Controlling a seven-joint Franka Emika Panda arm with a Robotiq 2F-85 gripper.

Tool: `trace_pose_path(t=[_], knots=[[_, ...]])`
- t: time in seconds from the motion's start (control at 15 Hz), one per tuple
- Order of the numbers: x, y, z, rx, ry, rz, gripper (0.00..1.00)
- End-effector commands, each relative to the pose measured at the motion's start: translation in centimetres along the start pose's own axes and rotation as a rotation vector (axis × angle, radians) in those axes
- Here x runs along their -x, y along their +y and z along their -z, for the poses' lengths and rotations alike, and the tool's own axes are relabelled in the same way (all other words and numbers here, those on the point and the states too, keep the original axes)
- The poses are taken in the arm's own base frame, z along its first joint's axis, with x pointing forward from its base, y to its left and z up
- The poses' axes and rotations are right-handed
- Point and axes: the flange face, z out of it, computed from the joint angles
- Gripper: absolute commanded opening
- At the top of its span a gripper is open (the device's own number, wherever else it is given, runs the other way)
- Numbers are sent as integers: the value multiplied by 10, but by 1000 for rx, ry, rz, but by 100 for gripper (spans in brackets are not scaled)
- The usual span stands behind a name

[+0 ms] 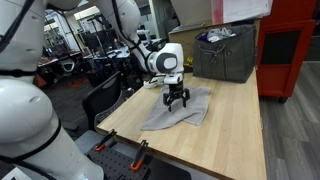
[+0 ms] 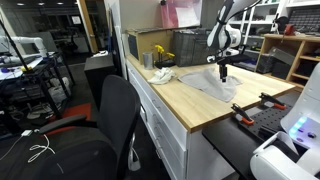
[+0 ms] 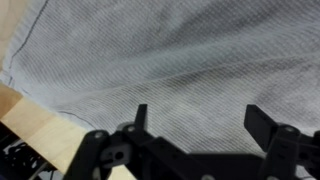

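Observation:
A grey cloth [image 1: 176,110] lies rumpled on the wooden table [image 1: 225,140]. It also shows in an exterior view [image 2: 215,83] and fills the wrist view [image 3: 170,60]. My gripper [image 1: 177,101] hangs just above the cloth's middle, fingers pointing down; it also shows in an exterior view [image 2: 222,74]. In the wrist view the gripper [image 3: 200,118] is open, with its two black fingers spread wide over the cloth and nothing between them.
A dark grey bin [image 1: 225,52] with things in it stands at the table's far end. A yellow object [image 2: 163,55] and a white crumpled item [image 2: 161,75] sit near the bin. A black office chair [image 2: 112,125] stands beside the table. Clamps [image 1: 138,152] grip the table edge.

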Motion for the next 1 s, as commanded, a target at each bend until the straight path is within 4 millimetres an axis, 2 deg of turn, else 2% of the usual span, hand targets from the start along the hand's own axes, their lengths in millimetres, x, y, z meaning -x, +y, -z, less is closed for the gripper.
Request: trace_pose_path(t=[0.0,0.47,0.67,0.93], knots=[[-12,22,22,37,-75,-88,100],[-28,44,38,-77,-3,366,100],[-22,59,45,-111,24,527,100],[-3,80,61,-159,53,732,100]])
